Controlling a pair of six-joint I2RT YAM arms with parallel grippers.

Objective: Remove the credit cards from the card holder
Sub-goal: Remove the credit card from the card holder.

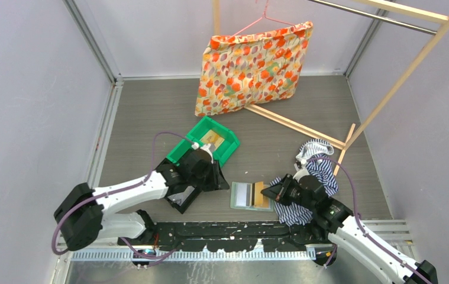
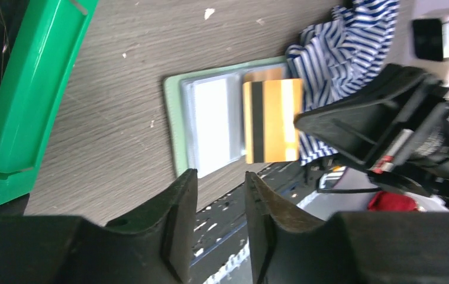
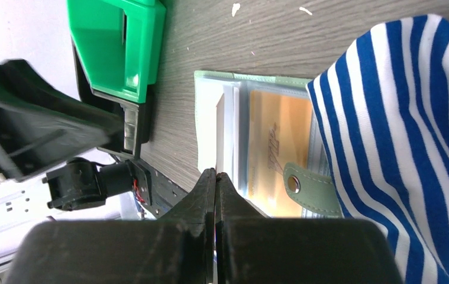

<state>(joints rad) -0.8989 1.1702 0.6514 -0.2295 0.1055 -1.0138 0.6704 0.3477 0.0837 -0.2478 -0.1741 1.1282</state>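
Note:
The sage-green card holder [image 1: 235,196] lies open on the table between the arms, and also shows in the left wrist view [image 2: 174,118] and the right wrist view [image 3: 207,112]. My right gripper [image 1: 271,193] [image 3: 216,173] is shut on a tan-gold credit card [image 2: 272,121] with a black stripe and holds it over the holder's right half; in the right wrist view the card shows edge-on [image 3: 217,127]. A greyish-white card [image 2: 210,127] and another tan-gold card [image 3: 275,142] sit in the holder's slots. My left gripper [image 1: 217,176] [image 2: 222,180] is open and empty, just left of the holder.
A bright green bin [image 1: 207,145] with a tan item inside stands behind the left gripper. A black tray [image 1: 181,199] lies under the left arm. A striped cloth [image 1: 316,171] lies under the right arm. A floral bag [image 1: 251,68] hangs on a wooden rack [image 1: 387,94] at the back.

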